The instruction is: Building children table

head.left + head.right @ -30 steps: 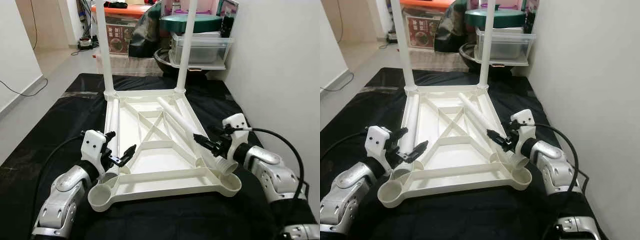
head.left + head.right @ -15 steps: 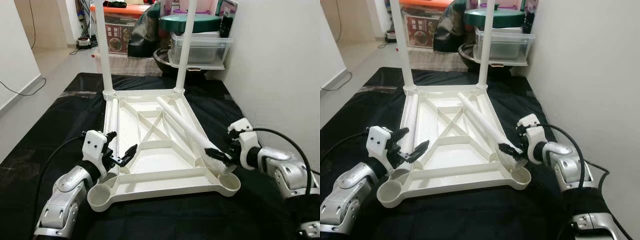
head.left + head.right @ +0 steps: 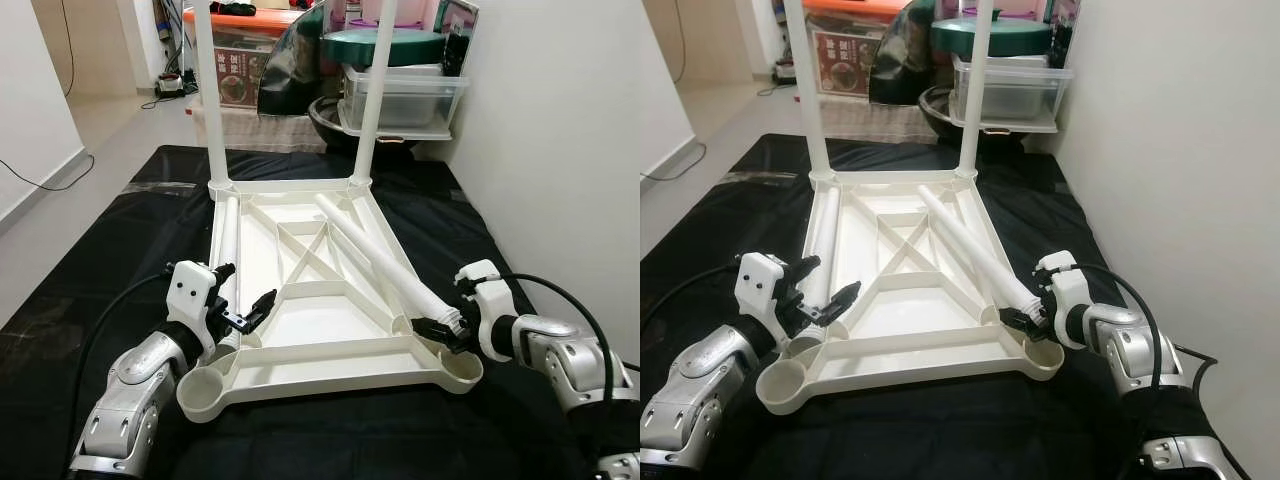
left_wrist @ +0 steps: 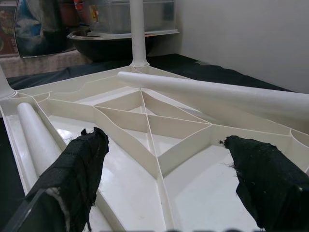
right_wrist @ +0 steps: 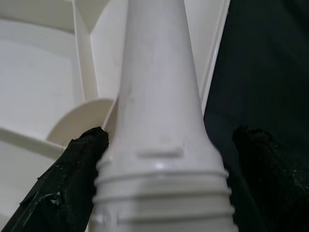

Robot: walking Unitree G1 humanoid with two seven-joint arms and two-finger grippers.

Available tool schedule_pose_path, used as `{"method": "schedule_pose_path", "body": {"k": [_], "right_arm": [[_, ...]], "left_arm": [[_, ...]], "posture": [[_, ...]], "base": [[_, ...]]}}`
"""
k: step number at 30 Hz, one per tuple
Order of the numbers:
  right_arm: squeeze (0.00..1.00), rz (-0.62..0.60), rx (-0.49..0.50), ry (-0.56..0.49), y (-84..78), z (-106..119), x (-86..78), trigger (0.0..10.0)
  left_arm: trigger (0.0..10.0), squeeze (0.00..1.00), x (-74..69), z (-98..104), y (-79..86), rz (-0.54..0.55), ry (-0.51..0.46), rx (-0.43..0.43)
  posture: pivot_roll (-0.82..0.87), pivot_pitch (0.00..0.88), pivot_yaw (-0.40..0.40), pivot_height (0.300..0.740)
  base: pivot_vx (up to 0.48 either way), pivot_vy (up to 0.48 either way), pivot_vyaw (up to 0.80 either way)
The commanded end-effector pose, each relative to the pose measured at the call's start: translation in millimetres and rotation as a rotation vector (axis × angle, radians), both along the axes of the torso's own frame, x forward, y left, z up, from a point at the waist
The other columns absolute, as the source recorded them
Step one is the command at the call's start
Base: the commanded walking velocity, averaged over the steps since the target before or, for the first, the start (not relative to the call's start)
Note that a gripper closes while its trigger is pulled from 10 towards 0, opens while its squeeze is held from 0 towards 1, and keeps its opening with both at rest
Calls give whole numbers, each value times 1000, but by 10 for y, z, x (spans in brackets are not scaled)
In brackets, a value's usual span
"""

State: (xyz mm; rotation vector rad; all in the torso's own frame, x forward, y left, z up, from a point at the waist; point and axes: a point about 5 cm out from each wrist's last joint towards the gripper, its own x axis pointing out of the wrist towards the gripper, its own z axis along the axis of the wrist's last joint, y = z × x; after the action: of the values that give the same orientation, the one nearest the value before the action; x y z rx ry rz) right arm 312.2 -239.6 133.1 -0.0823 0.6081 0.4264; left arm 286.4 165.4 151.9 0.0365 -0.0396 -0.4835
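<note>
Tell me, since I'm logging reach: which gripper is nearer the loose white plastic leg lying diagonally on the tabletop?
Right gripper: its fingers straddle the diagonal leg's threaded end. Left gripper hovers across the tabletop.

Upturned tabletop [image 3: 300,330] flat on black-covered table, two legs [image 3: 205,90] standing upright in the far corner sockets, storage boxes [image 3: 400,95] behind against the wall. One loose leg [image 3: 228,250] lying inside along the left edge, another loose leg [image 3: 375,255] lying slantwise across the right side, threaded end near the right front corner socket [image 3: 460,368]. Left hand [image 3: 240,312] open, hovering over the left front part of the tabletop just behind the left front socket [image 3: 205,395]; right hand [image 3: 437,328] at the right front corner, fingers [image 5: 72,183] spread either side of the slanting leg's threaded end.
</note>
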Motion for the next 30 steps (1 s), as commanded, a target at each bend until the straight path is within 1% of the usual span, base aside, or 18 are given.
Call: {"method": "schedule_pose_path", "body": {"k": [1, 6, 7, 8, 11, 12, 14, 16, 17, 18, 21, 23, 24, 26, 27, 28, 29, 30], "right_arm": [[0, -12, -8, 37, -17, -59, -52, 10000], [0, -17, 4, 25, -2, -62, -48, 10000], [0, -31, 17, 6, 6, -55, -31, 0], [0, -31, 17, 6, 6, -55, -31, 0], [0, -64, 54, -52, 41, -25, 21, 0], [0, -64, 54, -52, 41, -25, 21, 0], [0, -59, 85, -88, 89, 6, 37, 0], [0, -59, 85, -88, 89, 6, 37, 0], [0, -32, 113, -112, 144, 37, 27, 0], [0, -32, 113, -112, 144, 37, 27, 0], [0, 54, 202, -184, 298, 151, -17, 0], [0, 54, 202, -184, 298, 151, -17, 0], [0, 66, 231, -208, 329, 190, -21, 0], [0, 109, 308, -270, 411, 291, -36, 0], [0, 140, 363, -306, 475, 355, -56, 0], [0, 190, 424, -333, 557, 417, -98, 0], [0, 190, 424, -333, 557, 417, -98, 0], [0, 222, 463, -349, 608, 453, -129, 0]], "left_arm": [[10000, 0, -18, -12, -30, -8, 8, -3], [10000, 0, -18, -12, -34, -10, 7, -2], [10000, 0, -18, -14, -35, -10, 8, -2], [10000, 0, -18, -14, -35, -10, 8, -2], [10000, 0, -17, -15, -35, -10, 8, 0], [10000, 0, -17, -15, -35, -10, 8, 0], [10000, 0, -13, -12, -33, -8, 7, 0], [10000, 0, -13, -12, -33, -8, 7, 0], [10000, 0, -10, -10, -32, -7, 7, 0], [10000, 0, -10, -10, -32, -7, 7, 0], [10000, 0, -3, -7, -29, -9, 6, 1], [10000, 0, -3, -7, -29, -9, 6, 1], [10000, 0, -2, -3, -25, -10, 7, -7], [10000, 0, 3, 27, -5, -14, 15, -58], [10000, 0, 6, 59, 14, -17, 19, -108], [10000, 0, 16, 112, 45, -17, 23, -182], [10000, 0, 16, 112, 45, -17, 23, -182], [10000, 0, 21, 146, 65, -18, 24, -231]], "posture": [[58, 0, -141, 740], [58, 0, -141, 740], [60, 0, -142, 740], [60, 0, -142, 740], [64, 0, -142, 740], [64, 0, -142, 740], [63, 0, -141, 740], [63, 0, -141, 740], [64, 0, -141, 740], [64, 0, -141, 740], [62, 0, -137, 740], [62, 0, -137, 740], [64, 0, -137, 740], [63, 0, -135, 740], [62, 0, -134, 740], [62, 0, -134, 740], [62, 0, -134, 740], [62, 0, -130, 740]], "base": [[0, 0, 0], [0, 0, 0], [0, 0, 0], [0, 0, 0], [0, 0, 0], [0, 0, 0], [0, 0, 0], [0, 0, 0], [0, 0, 0], [0, 0, 0], [0, 0, 0], [0, 0, 0], [0, 0, 0], [0, 0, 0], [0, 0, 0], [0, 0, 0], [0, 0, 0], [0, 0, 0]]}}
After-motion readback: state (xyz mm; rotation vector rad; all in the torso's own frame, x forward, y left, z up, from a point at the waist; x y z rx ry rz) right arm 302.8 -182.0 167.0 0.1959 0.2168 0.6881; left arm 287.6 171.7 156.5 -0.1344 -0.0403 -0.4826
